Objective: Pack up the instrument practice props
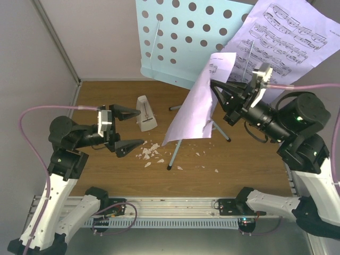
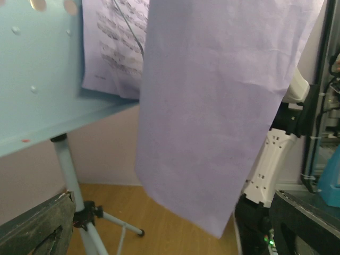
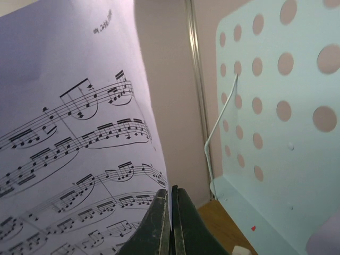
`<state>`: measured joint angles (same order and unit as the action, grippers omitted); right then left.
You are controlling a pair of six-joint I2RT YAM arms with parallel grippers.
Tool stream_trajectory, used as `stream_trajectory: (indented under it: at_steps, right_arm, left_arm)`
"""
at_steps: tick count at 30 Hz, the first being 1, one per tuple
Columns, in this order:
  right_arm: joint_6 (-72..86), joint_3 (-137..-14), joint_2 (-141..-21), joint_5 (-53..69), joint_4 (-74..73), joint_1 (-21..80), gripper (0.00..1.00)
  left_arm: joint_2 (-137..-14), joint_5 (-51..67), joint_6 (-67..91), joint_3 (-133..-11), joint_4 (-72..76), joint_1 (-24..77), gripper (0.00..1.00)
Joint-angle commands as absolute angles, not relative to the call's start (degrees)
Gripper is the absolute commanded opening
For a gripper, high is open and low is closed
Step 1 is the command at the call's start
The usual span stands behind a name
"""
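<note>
The right gripper (image 1: pixel 213 85) is pinched tight on the edge of a sheet-music page (image 1: pixel 194 106) (its fingers meet with only the paper between them in the wrist view), and the page hangs loose in front of the pale blue music stand (image 1: pixel 175 37). A second page (image 1: pixel 287 32) leans on the stand's upper right. The left gripper (image 1: pixel 139 127) hovers spread wide and empty over the table (image 1: pixel 244 154), high above the white metronome (image 1: pixel 146 113) and some crumbly scraps (image 1: pixel 150 153).

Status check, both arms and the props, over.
Left gripper open, empty, high above the metronome. Right gripper shut on hanging sheet-music page. Second page on music stand. Scraps on table.
</note>
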<state>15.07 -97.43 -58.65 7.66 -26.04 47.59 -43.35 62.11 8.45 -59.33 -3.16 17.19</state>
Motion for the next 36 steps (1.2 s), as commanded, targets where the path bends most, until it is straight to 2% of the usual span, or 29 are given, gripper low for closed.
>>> stream_trajectory:
  at_steps: [1,13,15,19,26,34,36]
  right_arm:
    - [16.5,-97.0,-60.1,7.3,-27.7,47.9,0.01]
    - [16.4,-96.2,-62.3,8.5,-26.9,47.9,0.01]
    - [16.3,-96.2,-62.2,8.5,-27.1,47.9,0.01]
    - [15.9,-96.2,-62.1,8.6,-27.2,47.9,0.01]
    - [16.0,-95.6,-62.3,9.7,-26.5,47.9,0.01]
    - [16.2,-93.8,-61.2,9.9,-26.2,48.0,0.01]
    - [15.6,-93.7,-61.0,9.9,-26.8,47.9,0.01]
  left_arm:
    - [-44.6,62.2,9.3,-59.2,1.6,20.6,0.99]
    - [-50.2,54.0,5.1,-61.5,-0.6,26.2,0.99]
    - [-49.9,51.1,5.0,-61.0,-0.2,26.2,0.95]
    - [-48.6,47.9,5.2,-60.1,1.2,26.2,0.74]
    - [-48.1,48.4,7.5,-59.2,3.8,26.2,0.29]
    - [-47.3,44.0,8.7,-59.0,1.9,26.2,0.0]
    - [-47.3,42.5,9.1,-59.2,0.5,26.3,0.0]
